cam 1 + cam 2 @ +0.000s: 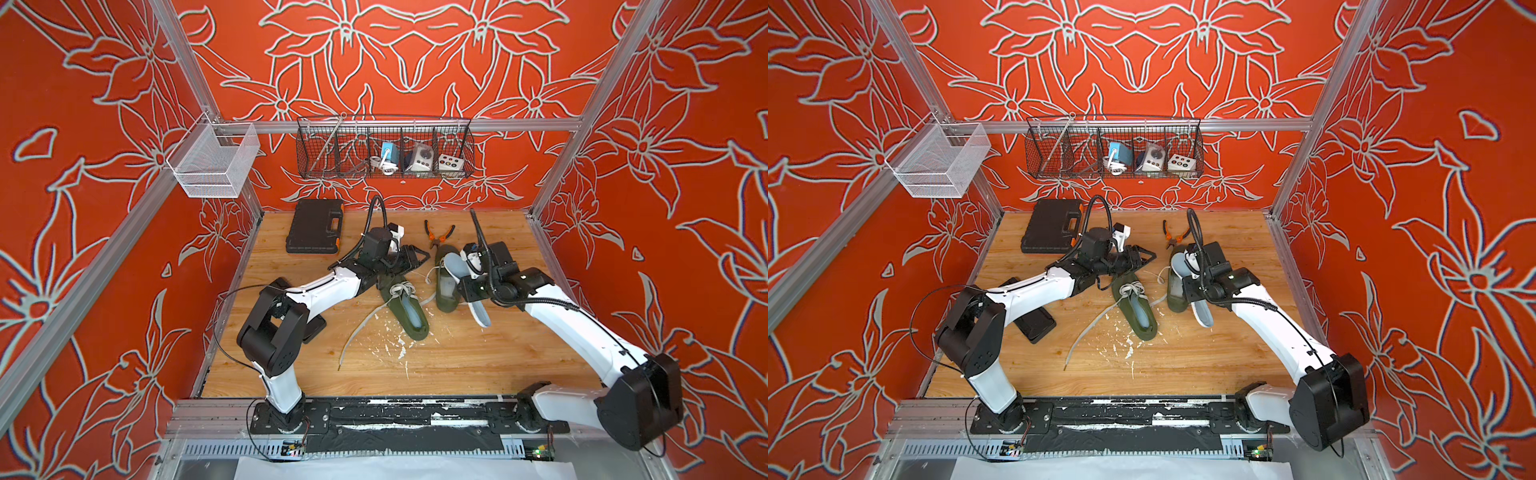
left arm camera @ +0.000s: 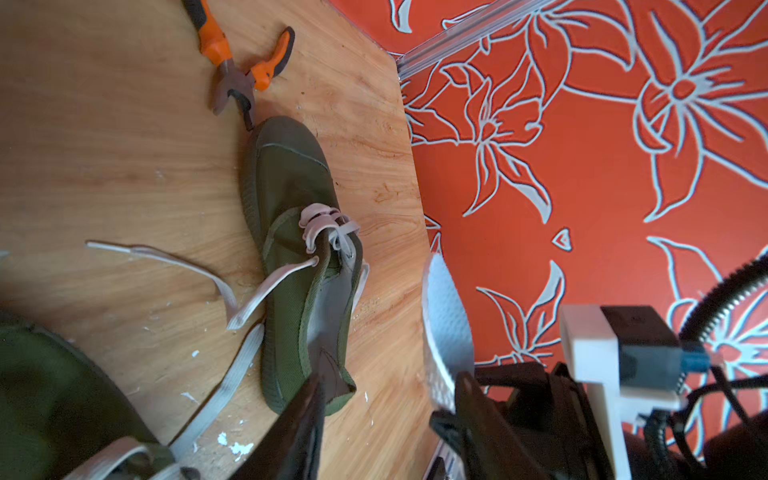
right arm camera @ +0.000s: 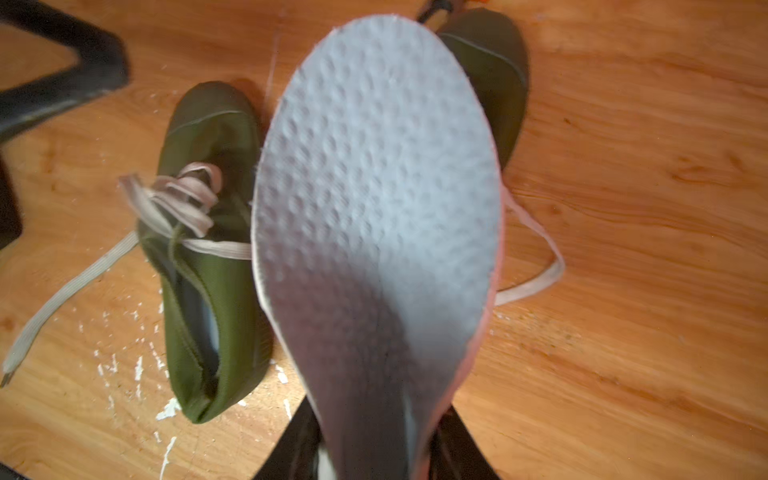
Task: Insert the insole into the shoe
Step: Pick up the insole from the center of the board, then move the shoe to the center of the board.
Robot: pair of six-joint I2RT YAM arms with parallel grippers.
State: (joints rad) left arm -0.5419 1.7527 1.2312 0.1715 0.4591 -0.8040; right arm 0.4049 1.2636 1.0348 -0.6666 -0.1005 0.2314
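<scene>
table (image 1: 478,365): wooden top flecked with white chips; both shoes lie on it, near each other.
target shoe (image 2: 286,174): green, resting on its sole, toe touching the nose of the pliers (image 2: 237,79); the tongue and laces crowd a narrow mouth.
other shoe (image 3: 208,137): just beside it. A bluish insert seems to sit inside already.
insole (image 3: 374,187): pale and dimpled, lifted above the target shoe, broad end forward, not yet inside.
right gripper (image 3: 374,444): jaws pressed onto the insole's narrower rear part.
left gripper (image 2: 390,386): jaws spread with nothing between them, raised beside the target shoe, clear of it.
step in hand: likely lining up for entry. Tip the broad end down into the mouth, then slide it under the tongue along the shoe's length — the free gripper could steady the heel against skidding.
lace (image 2: 266,286): loose beside the mouth; keep it from dragging in.
</scene>
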